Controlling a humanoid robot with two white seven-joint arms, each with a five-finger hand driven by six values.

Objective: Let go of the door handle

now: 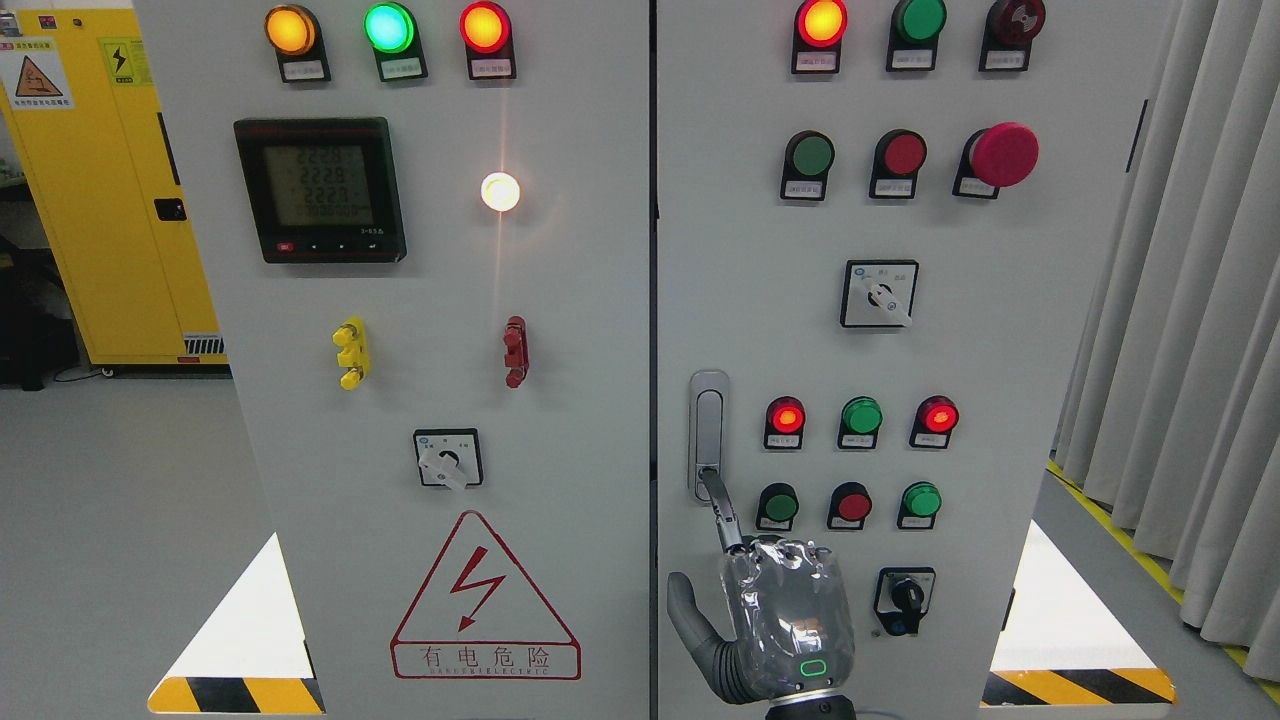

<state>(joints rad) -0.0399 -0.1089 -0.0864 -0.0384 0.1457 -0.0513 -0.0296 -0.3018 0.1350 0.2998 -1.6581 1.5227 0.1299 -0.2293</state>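
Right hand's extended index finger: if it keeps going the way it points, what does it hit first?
The door handle. The right hand's finger already reaches its lower end; actual contact is unclear from this view.

The right hand [785,625] rises back-to-camera from the bottom edge, thumb splayed left, one extended finger touching the door handle's [708,430] lower end, others curled.

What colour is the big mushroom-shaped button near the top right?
The big mushroom button is red, almost pinkish-red. It shows best in the head view, the only one here.
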